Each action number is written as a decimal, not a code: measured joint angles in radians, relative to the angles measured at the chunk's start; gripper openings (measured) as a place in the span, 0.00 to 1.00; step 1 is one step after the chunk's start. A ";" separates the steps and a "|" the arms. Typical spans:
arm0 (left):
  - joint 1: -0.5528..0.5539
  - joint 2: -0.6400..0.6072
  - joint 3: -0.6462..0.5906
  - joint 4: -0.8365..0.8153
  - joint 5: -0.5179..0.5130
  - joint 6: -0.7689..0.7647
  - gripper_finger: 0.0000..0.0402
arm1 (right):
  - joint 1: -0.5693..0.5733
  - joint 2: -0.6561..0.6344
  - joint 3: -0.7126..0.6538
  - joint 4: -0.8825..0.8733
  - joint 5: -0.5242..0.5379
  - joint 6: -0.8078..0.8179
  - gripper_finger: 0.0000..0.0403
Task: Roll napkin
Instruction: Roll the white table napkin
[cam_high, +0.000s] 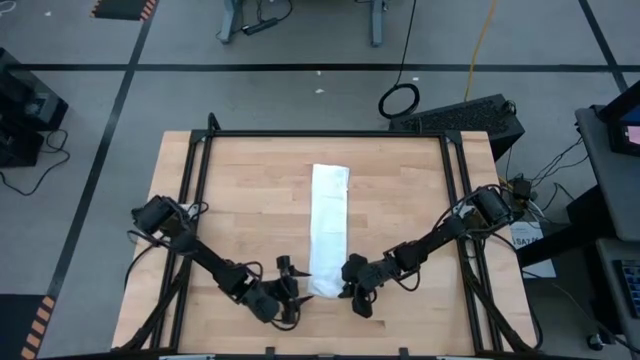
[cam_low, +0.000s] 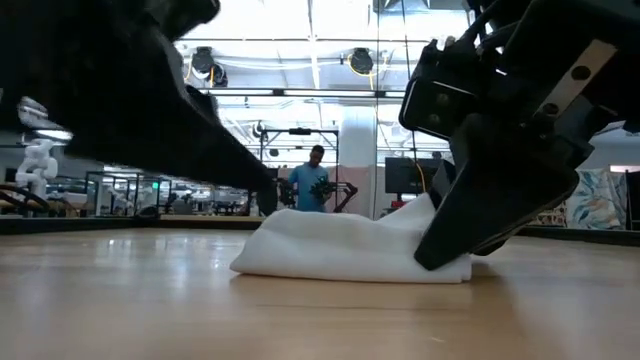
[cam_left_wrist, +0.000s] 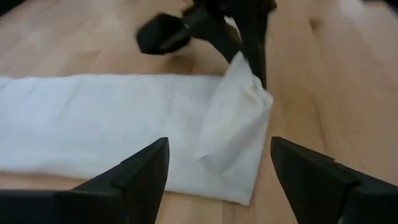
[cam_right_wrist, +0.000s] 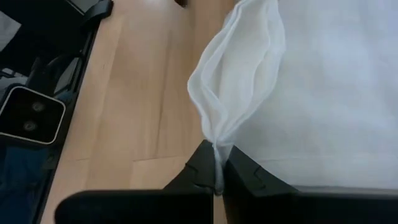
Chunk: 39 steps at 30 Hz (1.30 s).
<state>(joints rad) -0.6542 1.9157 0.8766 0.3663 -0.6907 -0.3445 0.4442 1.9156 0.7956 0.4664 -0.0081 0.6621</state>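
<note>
The white napkin (cam_high: 328, 228) lies on the wooden table as a long folded strip running from far to near. My right gripper (cam_high: 349, 281) is shut on the strip's near right corner, which is raised and turned inward; this also shows in the right wrist view (cam_right_wrist: 216, 163). My left gripper (cam_high: 289, 288) is open just left of the napkin's near end, close above the table. In the left wrist view its fingers (cam_left_wrist: 149, 168) stand apart on either side of the near end (cam_left_wrist: 236, 124) without touching it. My right gripper pinches the napkin's near right corner (cam_right_wrist: 217, 144) between its two fingertips, several layers together, which fan out beyond the fingers. The fingers come from the table's right, slanting down (cam_low: 470, 215). The corner (cam_left_wrist: 245, 81) is lifted off the table and slack; the rest of the strip lies flat.
A black metal frame (cam_high: 320, 134) runs round the table's far, left and right sides. Bare wood (cam_high: 240, 200) lies on both sides of the strip. In the low view a person (cam_low: 315, 180) stands far off in the room behind the table.
</note>
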 joint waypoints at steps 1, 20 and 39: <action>0.008 0.008 0.000 0.010 0.019 0.027 0.71 | 0.000 0.000 0.000 0.000 0.000 0.000 0.00; 0.156 0.041 0.000 0.025 0.425 0.129 0.11 | -0.008 0.000 0.002 0.000 -0.018 0.030 0.00; 0.221 0.031 0.003 -0.058 0.482 -0.252 0.02 | 0.084 -0.157 0.002 -0.309 0.251 -0.165 0.34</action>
<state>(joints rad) -0.4331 1.9469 0.8799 0.3080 -0.2084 -0.5967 0.5278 1.7584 0.7975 0.1570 0.2427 0.4974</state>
